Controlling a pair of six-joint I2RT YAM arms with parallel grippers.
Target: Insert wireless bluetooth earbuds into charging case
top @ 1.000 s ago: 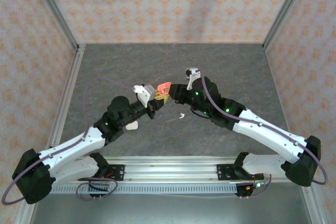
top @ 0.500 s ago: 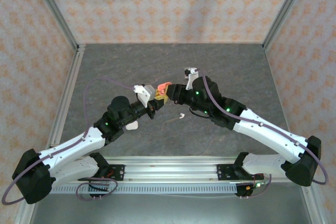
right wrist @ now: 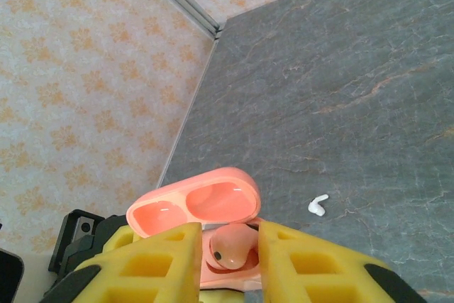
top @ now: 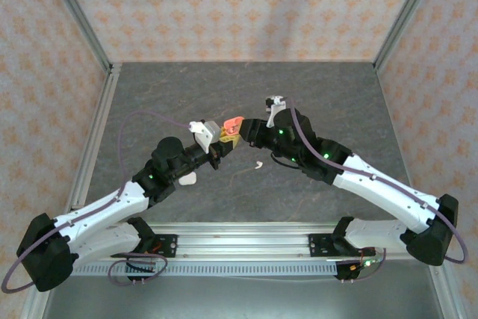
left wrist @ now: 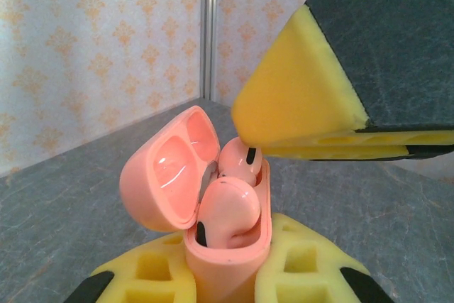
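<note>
Room lies open across the table (top: 314, 95) toward the upper walls. The left gripper (left wrist: 227, 285) clamps the pink case (left wrist: 213, 260), lid up, pink earbuds (left wrist: 227, 207) seated inside. The right gripper (right wrist: 230, 235) hangs fingers apart above. A white earbud (right wrist: 318, 205) lies at lower right.

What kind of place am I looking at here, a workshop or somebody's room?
Likely a robot test booth: two arms bolted to a metal rail, a grey stone-look table, and patterned panels walling it in.
</note>
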